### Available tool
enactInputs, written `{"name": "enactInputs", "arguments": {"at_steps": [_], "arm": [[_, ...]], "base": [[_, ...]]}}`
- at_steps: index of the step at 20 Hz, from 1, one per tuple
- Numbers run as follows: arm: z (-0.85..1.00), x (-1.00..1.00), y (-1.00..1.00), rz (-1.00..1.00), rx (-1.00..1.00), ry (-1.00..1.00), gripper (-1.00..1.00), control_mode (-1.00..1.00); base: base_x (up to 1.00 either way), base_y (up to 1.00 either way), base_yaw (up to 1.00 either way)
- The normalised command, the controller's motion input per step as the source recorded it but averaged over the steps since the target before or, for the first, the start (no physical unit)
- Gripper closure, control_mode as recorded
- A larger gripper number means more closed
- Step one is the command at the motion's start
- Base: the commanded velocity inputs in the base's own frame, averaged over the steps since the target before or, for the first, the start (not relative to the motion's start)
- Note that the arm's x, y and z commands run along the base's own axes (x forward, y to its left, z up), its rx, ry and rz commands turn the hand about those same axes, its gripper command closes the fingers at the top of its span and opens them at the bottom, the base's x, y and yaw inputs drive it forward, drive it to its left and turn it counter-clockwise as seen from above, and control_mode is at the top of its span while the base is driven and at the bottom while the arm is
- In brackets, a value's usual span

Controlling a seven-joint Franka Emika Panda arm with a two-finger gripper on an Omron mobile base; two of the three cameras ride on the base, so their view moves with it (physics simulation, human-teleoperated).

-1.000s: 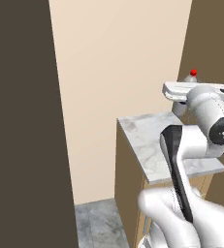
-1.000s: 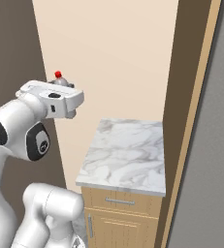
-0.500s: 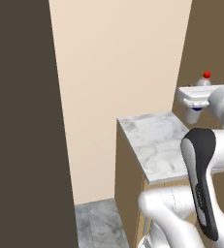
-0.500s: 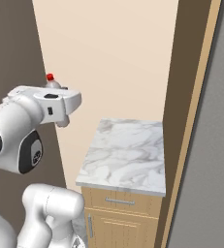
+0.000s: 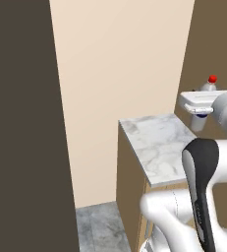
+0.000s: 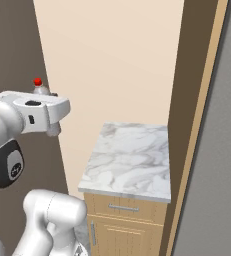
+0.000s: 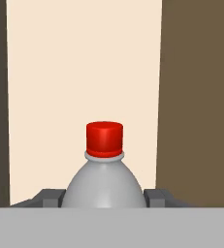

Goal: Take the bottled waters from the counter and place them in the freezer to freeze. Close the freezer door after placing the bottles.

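Note:
A clear bottled water [image 7: 104,181] with a red cap stands upright between my gripper's [image 7: 103,197] two dark fingertips [image 7: 48,197], which are shut on its body. In the left base view the gripper [image 5: 199,109] holds the bottle [image 5: 207,87] in the air just beyond the far right corner of the marble counter [image 5: 156,147]. In the right base view the gripper [image 6: 48,116] and the bottle [image 6: 40,89] hang left of the counter [image 6: 129,155], well above its top. The freezer and the freezer door are out of view.
A cream wall [image 5: 120,64] rises behind the counter. A dark panel [image 5: 21,123] stands at the left, and a brown wooden panel [image 6: 197,100] with a flat grey surface [image 6: 224,165] beside it stands at the right. Grey marbled floor [image 5: 98,231] lies below.
The arm has drawn back toward its base with the bottle, away from the counter: rightward in the left base view, leftward in the right base view. The grip stays shut.

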Motion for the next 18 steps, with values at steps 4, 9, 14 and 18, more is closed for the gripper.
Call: {"name": "enactInputs", "arguments": {"at_steps": [4,9,14,18], "arm": [[0.0,0.0,0.2,-0.08,0.0,0.1,1.0,-1.0],[-0.14,-0.03,0.01,-0.01,0.0,0.04,1.0,-1.0],[-0.17,-0.07,0.0,0.01,0.0,0.0,1.0,-1.0],[-0.11,-0.02,0.0,0.03,0.02,0.0,1.0,-1.0]], "base": [[0.0,0.0,0.0],[0.0,0.0,0.0],[0.0,0.0,0.0],[0.0,0.0,0.0]]}}
